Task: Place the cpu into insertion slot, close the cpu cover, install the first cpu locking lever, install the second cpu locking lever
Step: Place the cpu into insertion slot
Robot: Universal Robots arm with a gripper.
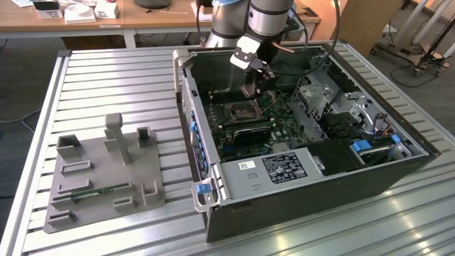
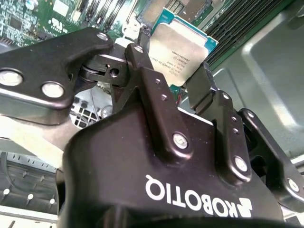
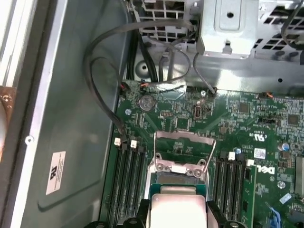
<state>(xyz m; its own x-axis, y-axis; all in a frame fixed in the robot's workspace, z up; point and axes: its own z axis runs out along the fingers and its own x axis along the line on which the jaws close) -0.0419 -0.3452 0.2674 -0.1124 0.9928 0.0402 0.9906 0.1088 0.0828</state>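
slatted metal table (image 1: 106,80) | 1 wooden desk (image 1: 142,18) behind | dark grey floor (image 1: 21,80) | glare on tabletop

White lettering (image 2: 197,199) runs upside down across the black body of the gripper (image 2: 172,64). Fine dark print on the chip (image 2: 178,47) is too small to make out. The green board (image 3: 247,123) bears white letters (image 3: 262,168) and a small white tag (image 3: 259,153). Beside the board, the case wall (image 3: 76,95) carries a white sticker (image 3: 57,172). Just past the board's end, a black label (image 1: 284,166) lies on a metal box (image 1: 235,184).
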